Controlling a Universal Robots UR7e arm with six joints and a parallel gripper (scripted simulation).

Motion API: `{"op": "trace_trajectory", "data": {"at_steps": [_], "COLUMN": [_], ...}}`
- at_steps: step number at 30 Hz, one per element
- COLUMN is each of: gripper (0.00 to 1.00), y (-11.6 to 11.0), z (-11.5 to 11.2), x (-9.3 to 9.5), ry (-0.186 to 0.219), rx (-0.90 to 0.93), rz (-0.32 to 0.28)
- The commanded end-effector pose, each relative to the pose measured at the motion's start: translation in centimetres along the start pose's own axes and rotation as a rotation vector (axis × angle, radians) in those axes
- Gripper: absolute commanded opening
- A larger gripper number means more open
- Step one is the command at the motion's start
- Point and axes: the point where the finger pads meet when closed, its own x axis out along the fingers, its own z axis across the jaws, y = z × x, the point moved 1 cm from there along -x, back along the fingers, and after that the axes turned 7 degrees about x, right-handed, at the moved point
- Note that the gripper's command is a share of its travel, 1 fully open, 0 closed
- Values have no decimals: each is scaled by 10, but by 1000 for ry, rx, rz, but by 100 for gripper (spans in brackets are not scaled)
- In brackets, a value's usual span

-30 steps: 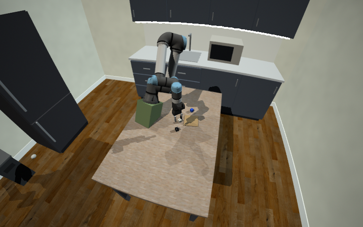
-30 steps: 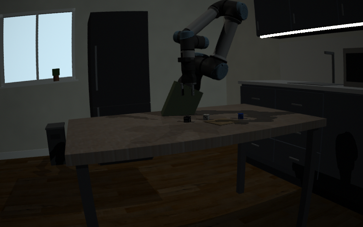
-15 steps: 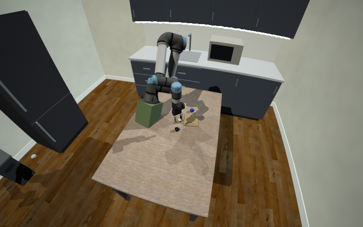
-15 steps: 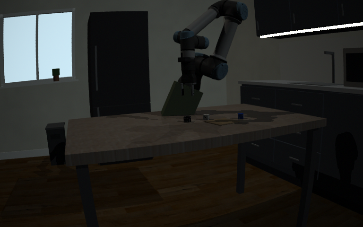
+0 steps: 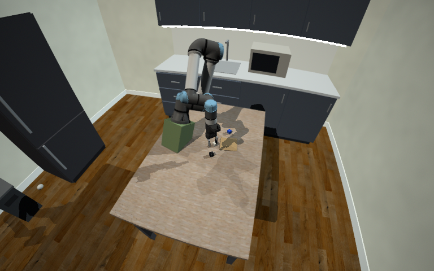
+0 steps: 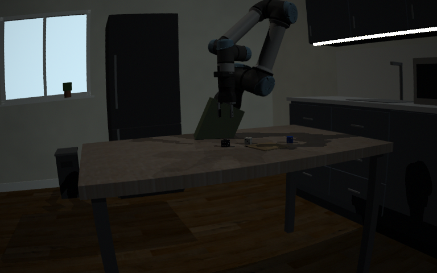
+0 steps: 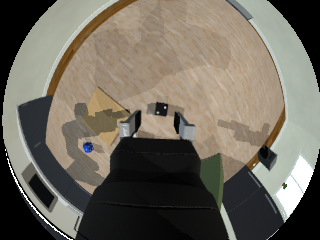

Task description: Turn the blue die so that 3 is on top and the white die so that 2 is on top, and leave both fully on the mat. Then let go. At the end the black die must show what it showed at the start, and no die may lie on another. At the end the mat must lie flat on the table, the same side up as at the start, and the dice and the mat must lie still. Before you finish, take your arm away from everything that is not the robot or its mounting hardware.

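While the gripper [image 5: 212, 143] [image 6: 226, 115] [image 7: 157, 117] hangs above the table [image 5: 191, 197] [image 6: 144, 161] [image 7: 175, 90], its fingers are spread and hold nothing. The white die [image 5: 215, 143] [image 6: 248, 140] stands on the table, just beside the mat [image 5: 228, 144] [image 6: 266, 148] [image 7: 100, 102]. The exterior view sets it below the fingertips and to their mat side; the wrist view does not show it clearly.

The blue die [image 5: 229, 131] [image 6: 289, 139] [image 7: 88, 147] lies farther from the gripper, off the mat toward the counter. The black die [image 5: 211, 154] [image 6: 225, 143] [image 7: 161, 109] lies on the opposite side. Both target dice therefore appear to need turning and transfer. Their top values cannot be read reliably.

White is probably the nearer target: shift the gripper toward the mat, align the fingers with two opposite faces, then lower. Each die is a cube, so no long axis fixes the grip; face alignment governs. Keep clear of the black die.

The mat is a thin, tan, four-sided sheet. The table has streaked, wood-like grain; the arm's pedestal [image 5: 177, 137] [image 6: 215, 125] [image 7: 214, 180] is a matt green block.

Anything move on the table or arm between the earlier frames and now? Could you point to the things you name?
Nothing visibly changed. The grey metal jaws [image 5: 212, 143] [image 6: 226, 110] stand open, with nothing taken or let go. The small blue die [image 5: 229, 131] [image 6: 289, 139] [image 7: 88, 147], small black die [image 5: 211, 153] [image 6: 225, 143] [image 7: 161, 109] and flat tan mat [image 5: 231, 147] [image 6: 266, 148] [image 7: 100, 100] stayed put.
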Motion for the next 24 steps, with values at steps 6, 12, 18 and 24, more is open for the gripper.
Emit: {"op": "trace_trajectory", "data": {"at_steps": [6, 12, 18, 24], "gripper": [100, 100, 100, 100], "y": [-1, -1, -1, -1], "z": [0, 0, 1, 1], "x": [40, 56, 75, 86], "ry": [1, 1, 1, 1], "rx": [0, 0, 0, 0], "rz": [-1, -1, -1, -1]}}
